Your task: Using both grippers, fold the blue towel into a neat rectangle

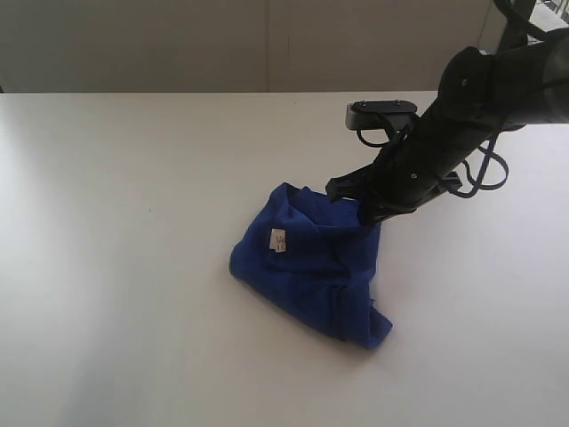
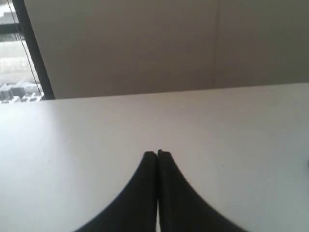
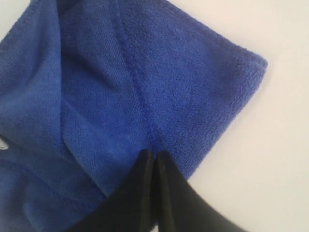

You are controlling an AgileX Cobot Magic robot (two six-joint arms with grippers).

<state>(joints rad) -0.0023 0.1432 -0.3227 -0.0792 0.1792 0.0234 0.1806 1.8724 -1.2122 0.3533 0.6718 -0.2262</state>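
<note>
Right pincer (image 3: pixel 154 153): fingers together, no gap showing between them. The tips are down on the blue towel (image 1: pixel 307 262), right on a stitched hem line. Creases in the cloth run in toward the tips, so it reads as clamped on a thin pinch of the towel. The pinch itself is hidden under the black fingers.

Right arm (image 1: pixel 444 133): reaches in from the far right corner of the desk (image 1: pixel 133 222) and slants down to the towel's far right part. Black cables loop beside it.

Left pincer (image 2: pixel 157 153): fingers pressed together, holding nothing, touching nothing. It hangs over bare desk with the far edge of the desk beyond it. It does not show in the exterior view.

Towel: not flat. It is bunched into a loose, layered heap somewhat right of the desk's middle, well apart from every edge.
- Long axis: diagonal, from the far left part of the heap toward the near right corner of the desk.
- The near right end narrows to a rumpled tail pointing at that corner.
- The far side is broader, and the pincer sits there.
- A small white label (image 1: pixel 278 239) lies face up on the left part of the heap.
- In the right wrist view one hemmed corner lies flat on the desk just beside the fingers.
</note>
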